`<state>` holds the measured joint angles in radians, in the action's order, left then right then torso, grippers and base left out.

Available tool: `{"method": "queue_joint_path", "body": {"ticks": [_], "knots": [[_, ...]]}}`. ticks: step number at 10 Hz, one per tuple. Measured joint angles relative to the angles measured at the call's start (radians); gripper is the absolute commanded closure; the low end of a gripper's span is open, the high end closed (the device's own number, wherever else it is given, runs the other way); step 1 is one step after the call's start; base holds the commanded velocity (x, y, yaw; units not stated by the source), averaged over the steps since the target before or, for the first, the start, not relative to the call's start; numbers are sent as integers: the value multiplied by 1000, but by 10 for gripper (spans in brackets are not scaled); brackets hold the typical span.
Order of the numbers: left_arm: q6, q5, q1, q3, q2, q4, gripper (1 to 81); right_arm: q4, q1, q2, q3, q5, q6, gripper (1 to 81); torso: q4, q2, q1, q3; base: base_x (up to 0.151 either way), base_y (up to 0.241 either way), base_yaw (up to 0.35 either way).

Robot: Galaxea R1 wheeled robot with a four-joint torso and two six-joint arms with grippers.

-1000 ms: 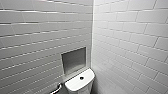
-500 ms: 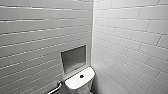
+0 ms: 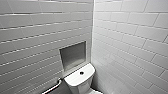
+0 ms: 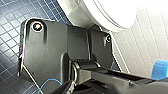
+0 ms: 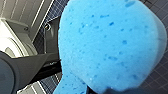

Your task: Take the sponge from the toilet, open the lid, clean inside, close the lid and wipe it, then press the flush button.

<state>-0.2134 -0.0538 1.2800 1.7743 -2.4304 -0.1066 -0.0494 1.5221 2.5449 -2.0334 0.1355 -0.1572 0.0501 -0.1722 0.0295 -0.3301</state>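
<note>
1. Head view: the toilet [image 3: 79, 80] sits low in the corner of two white tiled walls. The flush button [image 3: 81, 73] is a dark dot in the middle of the tank's flat top. A recessed niche [image 3: 73, 55] lies just behind the tank and a grab bar [image 3: 53, 87] just beside it. The camera looks mostly at wall, so any reach toward the bowl would get little guidance from here. That could send an arm into the tank or the bar.

2. Left wrist view: the white side of the toilet curves across the top of the picture, above the dark blue tiled floor [image 4: 10, 22]. A corner of the sponge [image 4: 160, 68] shows near the white wall. I cannot tell whether the left claw is apart or together. If this arm is to lift the lid, misjudged fingers could slide off the glossy plastic and let it drop.

3. Right wrist view: the sponge looms very close, hanging over the floor and off the toilet. The right claw [image 5: 110, 88] appears clamped on its lower edge, though the fingers are hard to make out. A shallow pinch on so soft a pad could let it fold, slip and fall to the floor.
</note>
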Motion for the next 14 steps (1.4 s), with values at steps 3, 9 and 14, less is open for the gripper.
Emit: {"method": "queue_joint_path", "body": {"ticks": [3,9,14], "knots": [[-1,-48,-167,-141,65,26,10,0,-8,4,-1,4,0,811,0,1,1,-38,0,0,0],[-1,-210,-463,-271,85,124,10,8,-18,16,-2,22,0,811,0,3,3,-114,0,0,0],[-1,-297,-691,-301,42,258,10,13,-30,25,-3,24,0,811,0,5,4,-169,0,0,0]]}}
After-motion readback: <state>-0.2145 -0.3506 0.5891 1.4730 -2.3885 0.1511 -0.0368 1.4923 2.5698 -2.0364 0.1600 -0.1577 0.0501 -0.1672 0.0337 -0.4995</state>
